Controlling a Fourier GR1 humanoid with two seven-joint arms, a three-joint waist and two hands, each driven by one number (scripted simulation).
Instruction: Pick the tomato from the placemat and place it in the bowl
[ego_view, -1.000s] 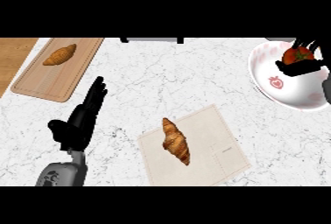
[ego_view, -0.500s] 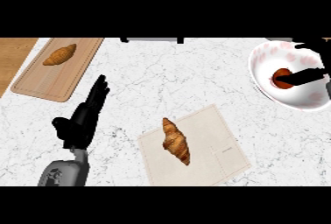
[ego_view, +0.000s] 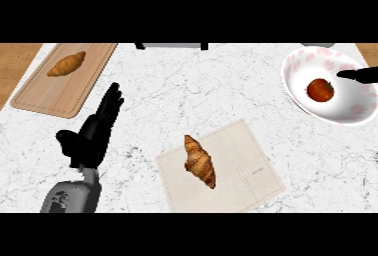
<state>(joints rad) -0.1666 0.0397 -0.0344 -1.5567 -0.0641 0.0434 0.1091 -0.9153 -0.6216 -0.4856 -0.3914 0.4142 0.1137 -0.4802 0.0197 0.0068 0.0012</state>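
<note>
The right hand (ego_view: 359, 75) has let go and drawn back, fingers straight, leaving the tomato (ego_view: 320, 90) in the bowl (ego_view: 345, 112).

I'm at a kitchen counter, prob. a home: white marble-look top (ego_view: 221, 90), wooden cutting board (ego_view: 52, 95) w/ a croissant (ego_view: 66, 64), another croissant (ego_view: 199, 161) on a beige placemat (ego_view: 251, 175), patterned bowl (ego_view: 347, 107) w/ tomato (ego_view: 320, 90).
</note>
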